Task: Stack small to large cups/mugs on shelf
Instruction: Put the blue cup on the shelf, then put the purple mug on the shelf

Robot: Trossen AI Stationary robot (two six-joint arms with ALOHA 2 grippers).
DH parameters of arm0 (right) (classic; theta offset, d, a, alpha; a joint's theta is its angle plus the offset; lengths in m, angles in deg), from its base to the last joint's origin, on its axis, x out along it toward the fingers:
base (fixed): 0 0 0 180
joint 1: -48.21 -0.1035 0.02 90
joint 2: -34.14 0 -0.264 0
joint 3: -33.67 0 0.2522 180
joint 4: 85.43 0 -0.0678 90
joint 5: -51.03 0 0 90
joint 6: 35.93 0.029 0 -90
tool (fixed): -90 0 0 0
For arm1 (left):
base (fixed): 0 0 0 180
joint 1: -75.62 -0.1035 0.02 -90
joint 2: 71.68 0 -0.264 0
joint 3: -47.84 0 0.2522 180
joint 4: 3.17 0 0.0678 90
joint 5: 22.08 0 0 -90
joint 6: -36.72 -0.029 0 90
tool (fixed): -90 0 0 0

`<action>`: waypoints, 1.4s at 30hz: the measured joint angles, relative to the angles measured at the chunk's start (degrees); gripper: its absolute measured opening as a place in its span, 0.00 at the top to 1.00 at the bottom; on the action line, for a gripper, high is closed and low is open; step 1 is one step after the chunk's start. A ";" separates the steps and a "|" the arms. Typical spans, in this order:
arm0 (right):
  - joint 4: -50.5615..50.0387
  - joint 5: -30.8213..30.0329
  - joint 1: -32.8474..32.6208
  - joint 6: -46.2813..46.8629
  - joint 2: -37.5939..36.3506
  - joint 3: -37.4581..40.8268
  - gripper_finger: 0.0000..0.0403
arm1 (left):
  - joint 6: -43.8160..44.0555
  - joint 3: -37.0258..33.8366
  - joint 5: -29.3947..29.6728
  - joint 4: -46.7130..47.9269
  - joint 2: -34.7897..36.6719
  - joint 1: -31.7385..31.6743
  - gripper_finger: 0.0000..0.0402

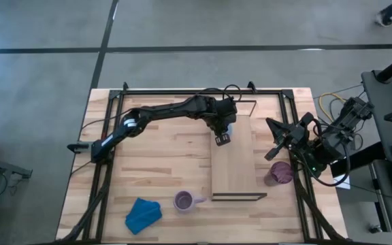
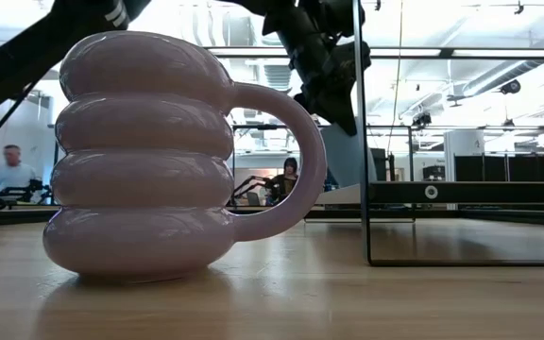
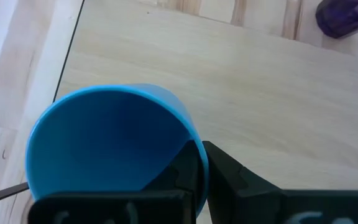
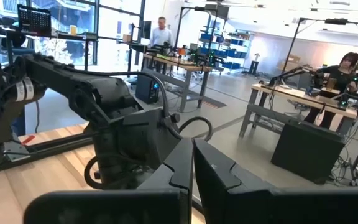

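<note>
The left gripper (image 1: 222,138) hangs over the far end of the shelf (image 1: 240,178), its fingers (image 3: 219,167) pinched on the rim of the small blue cup (image 3: 114,146), 1 inside the wall and 1 outside. From overhead the cup is nearly hidden under the wrist, so I can't be sure whether it is touching the board or just above it.

The right gripper (image 1: 278,151) waits near the right edge of the worktop (image 1: 158,163), its fingers closed together with nothing between them, just beside the dark purple cup (image 1: 280,174). The lilac mug (image 1: 184,201) stands off the shelf's near end, near a blue cloth (image 1: 143,214).

A rim pinch is a thin hold: the cup could tilt or slip on release and land skewed.

Only the left wrist view shows the grip; only the high view places all 3 cups.
</note>
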 joint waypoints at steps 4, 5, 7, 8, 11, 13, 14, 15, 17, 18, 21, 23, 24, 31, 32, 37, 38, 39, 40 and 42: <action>0.01 0.00 0.00 0.00 0.00 0.00 0.98 | -0.75 -1.15 0.00 -1.61 0.04 -0.11 0.98; 0.02 -0.01 0.00 0.01 0.00 0.00 0.98 | -1.28 -1.64 -0.02 -2.55 0.04 -0.11 0.96; 0.02 0.00 -0.01 0.00 0.00 0.00 0.98 | -1.19 -2.62 -0.02 -3.84 0.04 -0.11 0.92; 0.02 0.00 0.00 0.00 0.00 0.00 0.98 | -1.13 -3.05 -0.02 -4.12 0.04 -0.13 0.91; 0.02 0.00 -0.02 0.00 0.00 0.00 0.98 | -1.09 -3.77 -0.02 -4.33 0.04 -0.11 0.86; 0.02 0.00 0.00 0.00 0.00 0.00 0.98 | -1.09 -3.74 -0.02 -4.50 0.04 -0.11 0.83; 0.02 -0.01 0.00 0.00 0.00 0.00 0.98 | -1.09 -3.70 -0.02 -4.76 0.06 -0.11 0.83; 0.02 -0.02 0.00 0.00 0.00 0.00 0.98 | -1.07 -3.66 -0.02 -5.43 0.09 -0.11 0.82; 0.02 -0.02 -0.02 0.00 0.00 0.00 0.98 | -1.08 -3.65 -0.02 -7.09 0.09 -0.11 0.81; 0.02 -0.01 0.00 0.00 0.00 0.00 0.98 | -1.07 -3.51 -0.01 -7.52 0.09 -0.11 0.81; 0.02 -0.02 -0.01 0.00 0.00 0.00 0.98 | -1.07 -2.59 -0.02 -8.42 0.13 -0.11 0.81; 0.02 -0.02 0.00 -0.02 0.00 0.00 0.98 | -1.07 -2.31 -0.02 -8.82 0.20 -0.11 0.81; 0.02 -0.02 -0.01 -0.02 0.00 0.00 0.98 | -1.07 -2.23 -0.02 -8.91 0.20 -0.11 0.81; 0.03 -0.02 -0.02 -0.21 0.02 0.00 0.98 | -1.06 -2.10 -0.02 -8.89 0.26 -0.11 0.81; 0.04 -0.02 -0.02 -0.57 0.02 0.00 0.98 | -1.05 -2.10 -0.02 -8.89 0.26 -0.11 0.81; 0.07 -0.02 -0.02 -3.81 0.00 0.00 0.98 | -1.05 -2.10 0.00 -8.91 1.19 -0.11 0.81; 0.04 -0.02 -0.02 -3.91 0.02 0.00 0.98 | -1.05 -2.09 -0.02 -8.89 1.61 -0.11 0.81; 0.04 -0.02 -0.02 -3.92 0.02 0.00 0.98 | -1.04 -2.09 -0.02 -8.86 1.99 -0.11 0.81; 0.04 -0.02 -0.02 -3.91 0.02 0.00 0.98 | -1.03 -2.09 -0.02 -8.91 2.44 -0.11 0.81; 0.04 -0.02 -0.02 -3.85 0.02 0.00 0.98 | -0.66 -2.14 -0.06 -8.72 3.71 0.01 0.81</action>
